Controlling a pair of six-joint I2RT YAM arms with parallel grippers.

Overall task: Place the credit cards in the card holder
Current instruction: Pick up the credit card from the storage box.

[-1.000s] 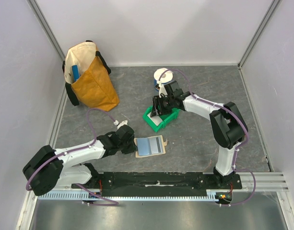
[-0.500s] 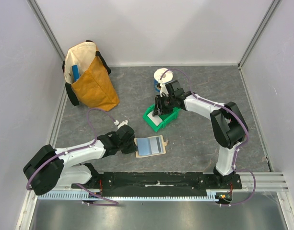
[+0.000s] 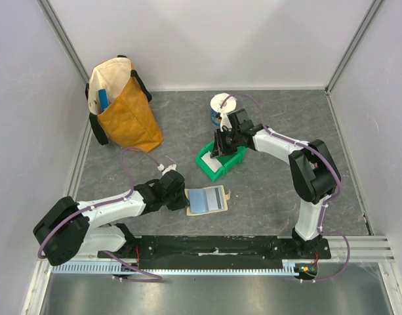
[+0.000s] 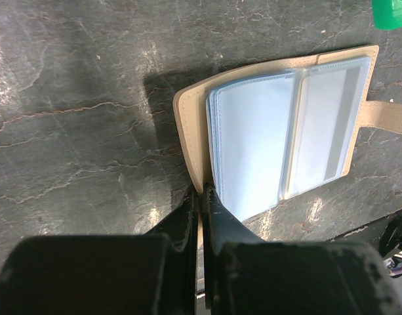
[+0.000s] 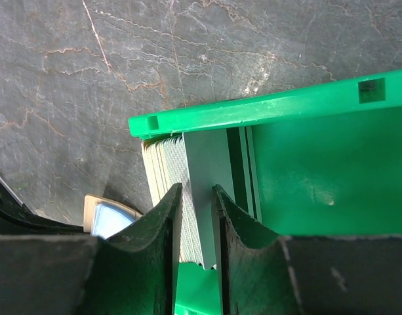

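The right hand (image 5: 197, 191) has narrowed around half-hidden credit cards (image 5: 187, 157), grip unclear; left hand (image 4: 202, 194) pinches the card holder (image 4: 191, 131).

open tan card holder (image 3: 207, 199), stacked cards (image 5: 201, 161)

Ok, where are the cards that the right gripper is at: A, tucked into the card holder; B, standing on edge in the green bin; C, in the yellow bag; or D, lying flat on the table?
B: in the right wrist view the cards stand on edge in a stack just inside the wall of the green bin, with the right gripper straddling some of them.
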